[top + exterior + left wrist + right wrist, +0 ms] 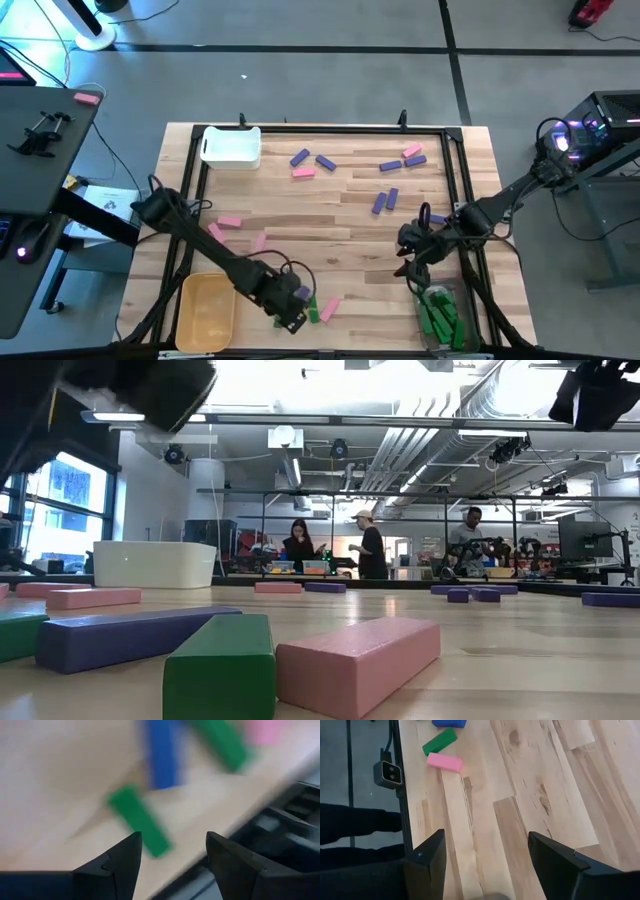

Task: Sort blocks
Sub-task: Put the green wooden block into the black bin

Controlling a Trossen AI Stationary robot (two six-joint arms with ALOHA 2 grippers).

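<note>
Left tool [293, 318]: fingers apart, empty, low at the bench's [330, 215] near edge; a green block [139, 820] lies just ahead, purple [161, 752] and pink ones beside it.
Right tool [411, 268]: fingers apart, empty, above bare table left of the clear bin [440, 320].
Blocks: purple and pink ones scattered across the far half.
Bins: clear bin holds green blocks; yellow bin [207, 310] near left; white bin [231, 146] far left.
</note>
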